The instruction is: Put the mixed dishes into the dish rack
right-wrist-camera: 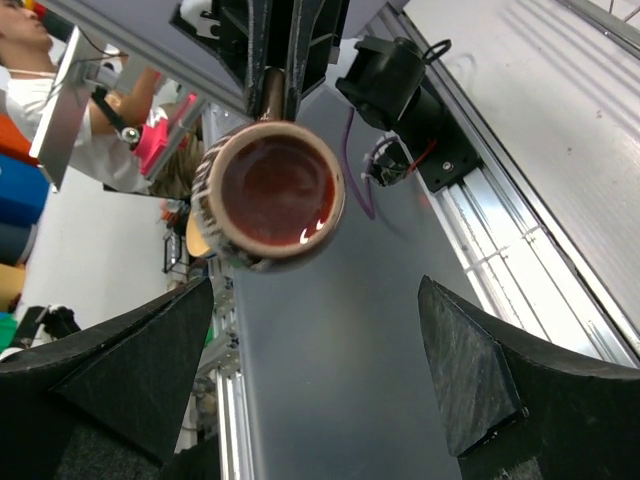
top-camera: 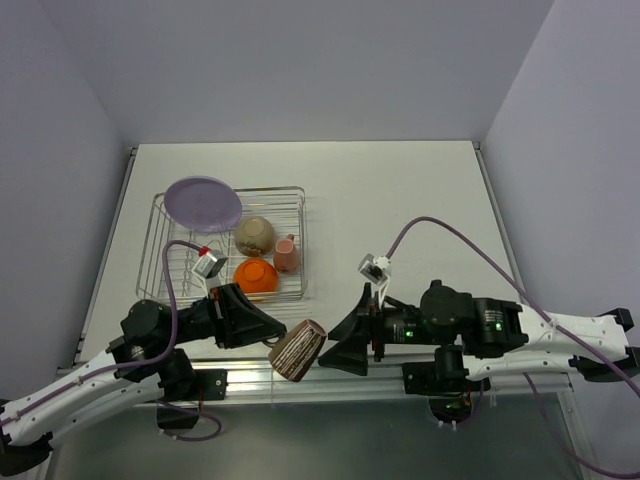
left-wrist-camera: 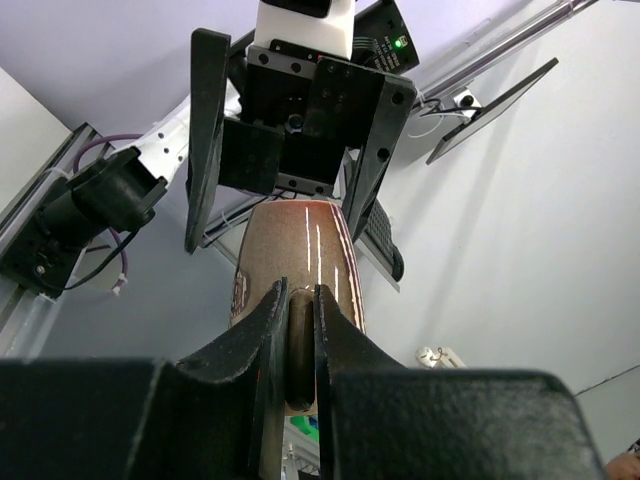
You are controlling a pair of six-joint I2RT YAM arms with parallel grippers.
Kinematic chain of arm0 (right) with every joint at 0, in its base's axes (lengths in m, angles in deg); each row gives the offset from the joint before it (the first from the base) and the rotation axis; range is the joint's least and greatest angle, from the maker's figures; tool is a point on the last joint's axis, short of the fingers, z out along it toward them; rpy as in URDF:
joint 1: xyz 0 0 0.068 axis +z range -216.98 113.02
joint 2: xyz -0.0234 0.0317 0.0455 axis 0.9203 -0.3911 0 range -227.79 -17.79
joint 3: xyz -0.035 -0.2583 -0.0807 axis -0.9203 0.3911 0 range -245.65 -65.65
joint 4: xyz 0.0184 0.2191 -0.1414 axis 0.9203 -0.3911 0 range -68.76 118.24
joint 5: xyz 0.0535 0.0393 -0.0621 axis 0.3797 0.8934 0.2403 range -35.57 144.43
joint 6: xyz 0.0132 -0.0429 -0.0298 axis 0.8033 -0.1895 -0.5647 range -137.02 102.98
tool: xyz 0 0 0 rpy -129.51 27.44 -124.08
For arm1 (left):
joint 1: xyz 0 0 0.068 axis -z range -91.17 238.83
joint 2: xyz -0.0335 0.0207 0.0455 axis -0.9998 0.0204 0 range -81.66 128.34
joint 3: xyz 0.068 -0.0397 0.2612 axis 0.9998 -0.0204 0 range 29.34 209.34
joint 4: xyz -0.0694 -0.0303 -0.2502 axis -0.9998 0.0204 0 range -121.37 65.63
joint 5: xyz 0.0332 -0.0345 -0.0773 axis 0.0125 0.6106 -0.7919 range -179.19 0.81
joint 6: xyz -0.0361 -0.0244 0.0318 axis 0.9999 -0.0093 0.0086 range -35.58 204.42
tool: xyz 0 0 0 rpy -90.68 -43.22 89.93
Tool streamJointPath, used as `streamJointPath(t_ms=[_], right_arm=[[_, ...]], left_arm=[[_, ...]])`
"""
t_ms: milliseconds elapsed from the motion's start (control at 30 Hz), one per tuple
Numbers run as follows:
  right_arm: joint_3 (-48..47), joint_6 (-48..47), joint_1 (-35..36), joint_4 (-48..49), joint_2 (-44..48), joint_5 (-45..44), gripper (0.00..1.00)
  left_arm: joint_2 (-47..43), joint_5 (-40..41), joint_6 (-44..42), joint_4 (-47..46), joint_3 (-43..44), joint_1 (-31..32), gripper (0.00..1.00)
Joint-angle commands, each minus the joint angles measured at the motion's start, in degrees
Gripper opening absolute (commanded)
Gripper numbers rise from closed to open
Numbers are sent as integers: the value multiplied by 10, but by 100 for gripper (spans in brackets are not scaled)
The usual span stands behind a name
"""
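The dark cup point(top-camera: 298, 351), seemingly handle-pinched in the left claw point(top-camera: 272, 342), should be carried level to the dish rack point(top-camera: 272, 205); the right claw point(top-camera: 335, 345) is spread.

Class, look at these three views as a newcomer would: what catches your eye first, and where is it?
The dark cup stands out, held on its side at the table's near edge by the left gripper, its base facing the open right gripper. Behind it, on the left, the dish rack already holds the lilac plate, beige bowl, orange bowl and pink cup.
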Motion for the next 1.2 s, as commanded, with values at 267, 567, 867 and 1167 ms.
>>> streamJointPath(t_ms=[267,567,867,1167], right_arm=[[-33,-10,-17,107,-45,72,84],[-12,3,-28,172,-34,131,82],[-20,4,-33,187,-63,148,79],[-27,3,-39,193,-83,152,69]], left_arm=[[2,-24,10,-76,-2,0,0],[0,-31,13,-98,-12,4,0],[8,-28,10,-107,-7,14,0],[5,-23,10,-111,-12,20,0]])
